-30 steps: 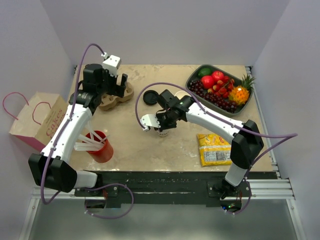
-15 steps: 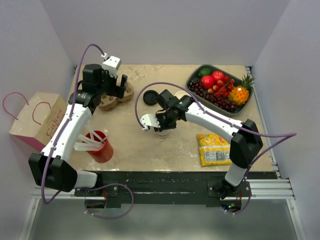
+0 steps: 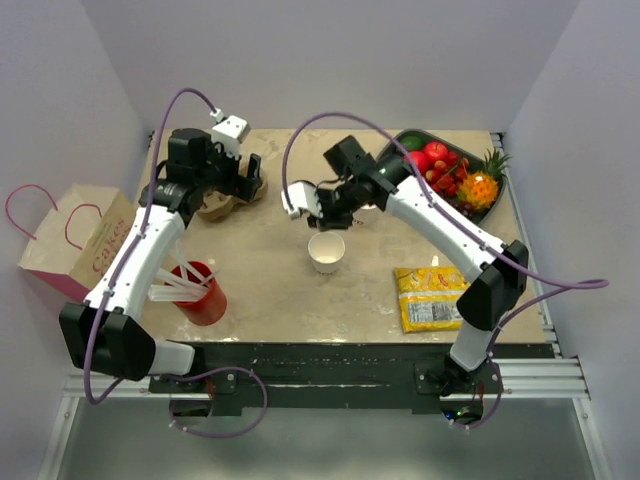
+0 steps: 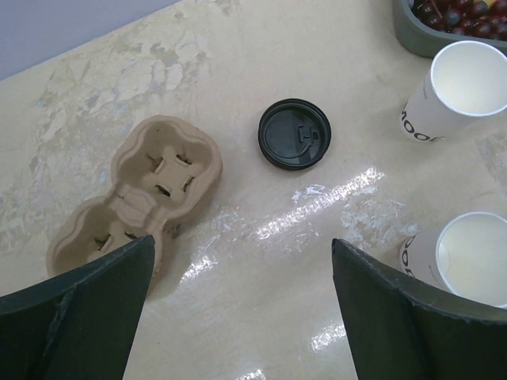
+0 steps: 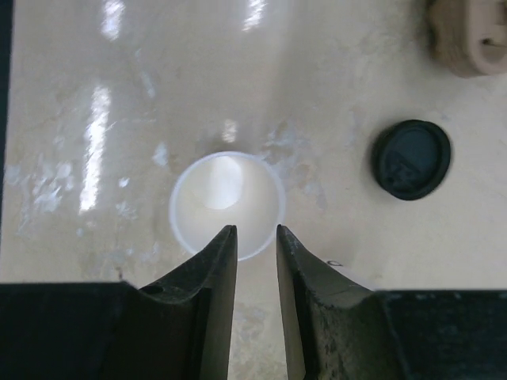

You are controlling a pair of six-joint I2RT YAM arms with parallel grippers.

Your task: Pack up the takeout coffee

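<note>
Both empty, L claw [image 4: 242, 241] wide, R claw [image 5: 255, 231] ajar

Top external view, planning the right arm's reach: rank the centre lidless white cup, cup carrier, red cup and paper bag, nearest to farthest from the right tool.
1. lidless white cup, centre, just below the right tool
2. cup carrier, to its left
3. red cup, near left
4. paper bag, far left
</note>
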